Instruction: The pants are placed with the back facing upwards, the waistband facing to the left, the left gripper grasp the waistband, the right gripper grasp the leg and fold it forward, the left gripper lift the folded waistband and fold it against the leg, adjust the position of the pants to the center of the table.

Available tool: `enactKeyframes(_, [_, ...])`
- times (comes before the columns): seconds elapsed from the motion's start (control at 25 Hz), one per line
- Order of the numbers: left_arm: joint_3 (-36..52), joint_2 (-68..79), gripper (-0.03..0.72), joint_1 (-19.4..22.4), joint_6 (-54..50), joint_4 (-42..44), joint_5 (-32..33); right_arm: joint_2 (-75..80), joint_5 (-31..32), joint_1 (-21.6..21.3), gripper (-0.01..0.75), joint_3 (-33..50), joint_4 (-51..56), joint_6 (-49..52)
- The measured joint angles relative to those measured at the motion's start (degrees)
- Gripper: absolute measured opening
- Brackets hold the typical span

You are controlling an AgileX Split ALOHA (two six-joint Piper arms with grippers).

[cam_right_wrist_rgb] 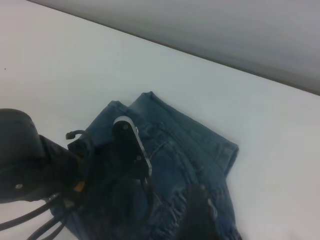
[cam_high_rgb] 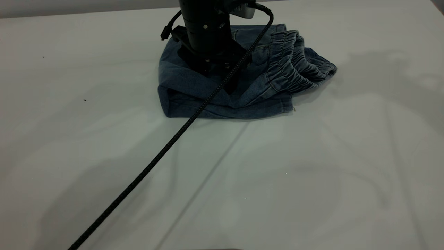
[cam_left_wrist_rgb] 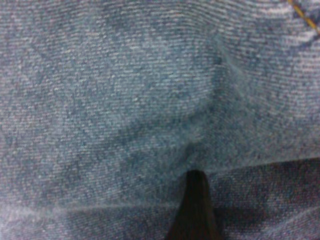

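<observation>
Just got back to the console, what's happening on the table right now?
The faded blue denim shorts lie folded into a compact bundle at the far middle of the white table, their gathered elastic waistband on the right side. The black left gripper presses down onto the bundle. The right gripper is off to the side, clear of the cloth.

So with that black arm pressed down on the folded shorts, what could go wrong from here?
The left gripper sits low on the pants, so lifting away might drag the top layer and undo the fold. The waistband hangs out past the folded edge, so the stack may end up uneven. The black cable trails over the table and the fabric and could catch the front edge.
</observation>
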Motion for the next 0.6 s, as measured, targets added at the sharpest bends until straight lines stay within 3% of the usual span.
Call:
enactKeyframes(0.24, [-2.68, 0.54, 0.549, 0.0, 0.64, 0.43, 4.23, 0.0, 0.0, 0.0, 0.476, 0.0, 0.0, 0.0])
enactKeyframes(0.52, [-18.31, 1.34, 0.549, 0.0, 0.88, 2.52, 17.55, -4.34, 0.27, 0.0, 0.476, 0.0, 0.0, -0.01])
enactKeyframes(0.6, [-23.2, 1.34, 0.549, 0.0, 1.0, 3.3, 18.46, -7.28, 1.01, 0.0, 0.476, 0.0, 0.11, 0.41])
